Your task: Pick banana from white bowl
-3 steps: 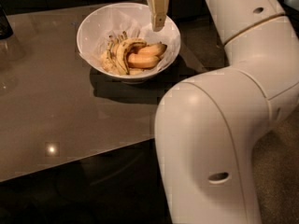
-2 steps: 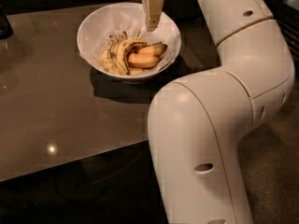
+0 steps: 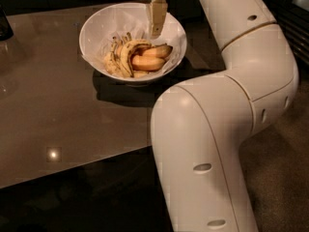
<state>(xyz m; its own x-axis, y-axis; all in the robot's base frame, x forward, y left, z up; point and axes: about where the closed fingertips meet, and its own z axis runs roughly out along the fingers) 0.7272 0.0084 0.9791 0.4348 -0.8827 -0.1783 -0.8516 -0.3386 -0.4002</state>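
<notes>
Hovering Over the Bowl, Banana Not Yet Lifted

The banana (image 3: pixel 126 57) lies in the white bowl (image 3: pixel 96 25), arched over the left side of the fruit pile with its speckled back up. What look like 2 plumper orange bananas (image 3: pixel 150 62) press against it on the right. The gripper (image 3: pixel 157 18) hangs just inside the bowl's far rim, above those plump ones rather than the speckled one, and seems clear of all the fruit. It is spread wide. The bowl sits toward the far side of the brown table (image 3: pixel 58 110), and the robot's arm (image 3: pixel 227 115) fills the right foreground.

Dropping straight down from here would likely catch the wrong fruit. The pile is tight, so a grab could pinch 2 pieces together. A sideways nudge on the flaring wall could slide or tip the bowl.
</notes>
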